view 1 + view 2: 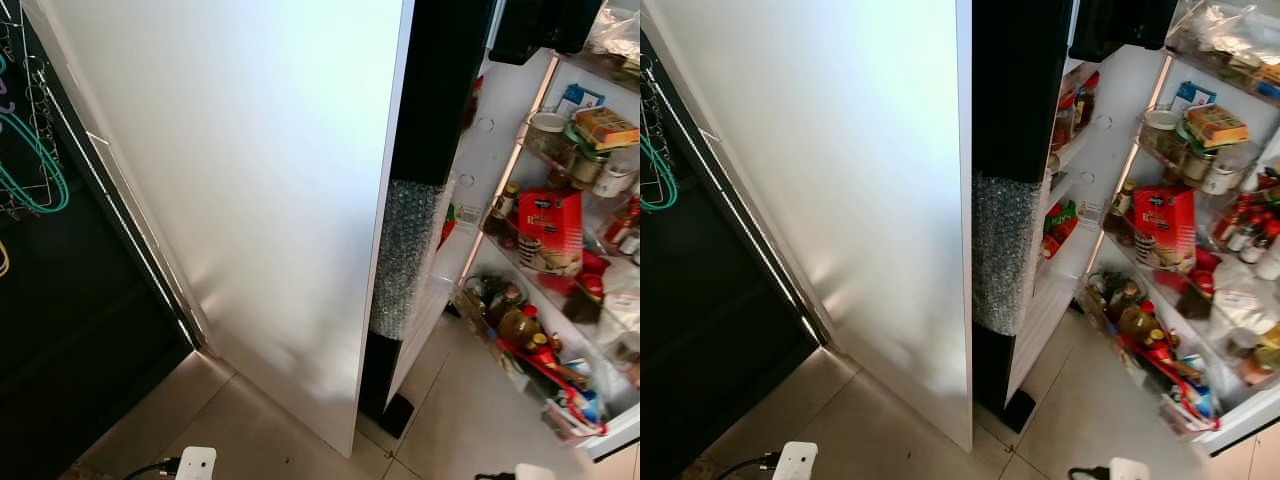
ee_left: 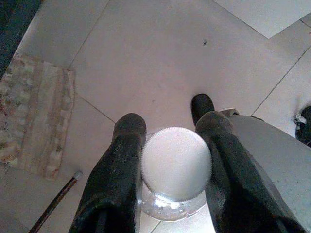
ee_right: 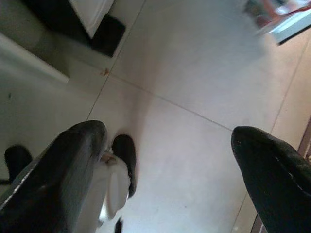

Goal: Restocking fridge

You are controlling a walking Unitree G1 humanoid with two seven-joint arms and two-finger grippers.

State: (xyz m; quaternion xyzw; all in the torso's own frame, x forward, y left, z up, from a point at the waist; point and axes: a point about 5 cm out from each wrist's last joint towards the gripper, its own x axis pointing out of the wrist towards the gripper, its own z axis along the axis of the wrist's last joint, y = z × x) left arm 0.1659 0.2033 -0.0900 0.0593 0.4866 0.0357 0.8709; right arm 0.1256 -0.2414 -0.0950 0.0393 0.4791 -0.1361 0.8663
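Left eye view looked down on a tall white fridge [image 1: 260, 200] whose side panel filled the middle, with its black front edge wrapped partway down in a strip of clear bubble wrap [image 1: 405, 255]. The fridge door [image 1: 600, 440] stood swung open on the robot's right, its shelves crowded: a red carton [image 1: 549, 228] on the middle shelf, glass jars [image 1: 560, 150] and a flat orange box [image 1: 605, 126] above it, dark bottles [image 1: 505, 315] and red packets lower down. A dark cabinet with teal plastic hangers [image 1: 35, 170] stood on the left, over pale floor tiles [image 1: 470, 420].

Right eye view showed the same scene from slightly aside, and more of the fridge's inner shelves [image 1: 1070, 150] appeared, with red-capped items on them and a green-and-red packet [image 1: 1060, 222] lower down.

Left wrist view looked straight down at the floor. The left gripper [image 2: 175, 165] had its two black fingers clamped either side of a clear plastic bottle with a white ribbed cap [image 2: 176, 165], held low by the robot's side, well away from the shelves. A patterned beige rug [image 2: 34, 116] lay on the tiles nearby.

Right wrist view showed the right gripper [image 3: 170, 160] hanging over the tiles with its fingers spread wide apart and holding nothing; the foot of the fridge [image 3: 90, 14] was nearby.
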